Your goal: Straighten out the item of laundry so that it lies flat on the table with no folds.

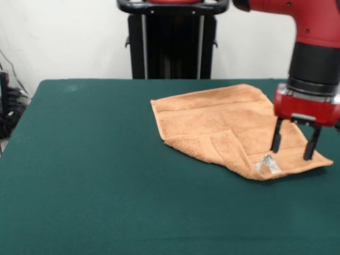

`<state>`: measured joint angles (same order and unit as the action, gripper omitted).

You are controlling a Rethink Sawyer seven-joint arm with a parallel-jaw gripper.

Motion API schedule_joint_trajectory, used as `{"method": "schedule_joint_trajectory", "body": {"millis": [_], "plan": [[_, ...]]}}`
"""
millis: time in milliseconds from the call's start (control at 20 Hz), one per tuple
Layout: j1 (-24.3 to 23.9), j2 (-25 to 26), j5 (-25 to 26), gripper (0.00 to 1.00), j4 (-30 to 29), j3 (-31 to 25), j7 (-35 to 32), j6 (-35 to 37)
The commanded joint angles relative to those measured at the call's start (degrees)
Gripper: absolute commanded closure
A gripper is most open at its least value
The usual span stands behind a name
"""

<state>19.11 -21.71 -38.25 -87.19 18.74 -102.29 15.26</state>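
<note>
**Towel lay partly folded, pincer poised over its corner**

The light-orange towel (223, 125) lay on the right half of the green table (79, 175), well clear of the left edge and nearer the far side than the near one. It was not flat. Most of it was spread out, with a woven band running along its far and left borders, but the near edge had been turned over on itself, making a thick triangular flap (226, 151) that pointed toward the towel's middle. At the tip of the near corner a small white label (268, 164) showed, crumpled and facing up. The terry looked soft and slightly rumpled, with shallow creases across the open part.

The red and black arm came down from the upper right. Its gripper (295, 141) hung over the towel's right-hand near corner with two dark fingers (276, 137) set well apart and nothing between them. From where I stood, the fingertips seemed to hover above the cloth or barely touch it; I could not tell which.
</note>
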Motion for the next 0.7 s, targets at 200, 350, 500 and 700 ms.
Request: {"method": "schedule_joint_trajectory", "body": {"millis": [200, 350, 500, 700], "plan": [[-8.7, 3.3, 9.6, 0.00, -4.9, -14.0, -4.2, -9.3], [-9.6, 4.1, 12.0, 0.00, -4.2, -14.3, -5.3, -10.2], [-9.5, 4.6, 13.6, 0.00, -4.2, -14.1, -7.2, -11.7], [-7.1, 4.4, 13.2, 0.00, -4.9, -12.0, -10.4, -12.0]]}}
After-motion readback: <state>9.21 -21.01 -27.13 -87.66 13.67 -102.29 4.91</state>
